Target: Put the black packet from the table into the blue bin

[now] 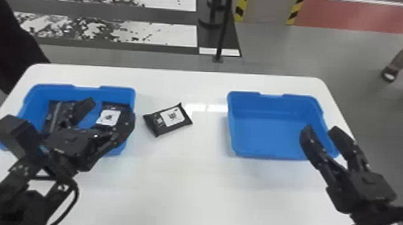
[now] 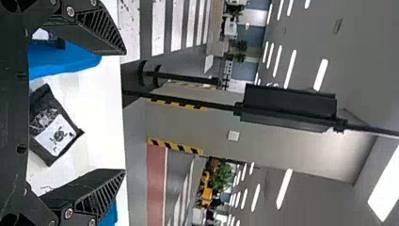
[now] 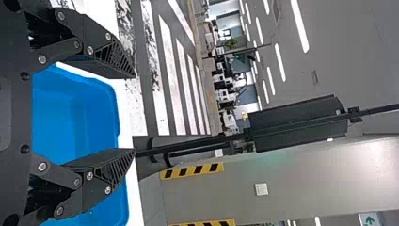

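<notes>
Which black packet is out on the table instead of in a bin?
The black packet lying between the left blue bin and the right blue bin; the other packets are inside the left blue bin.

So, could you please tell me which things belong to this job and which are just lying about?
Job: black packet, white table, left blue bin or right blue bin, unclear which.
Lying about: packets in left bin, black pole behind.

Black packet on white table, between two blue bins; left gripper fingers spread wide apart.
</notes>
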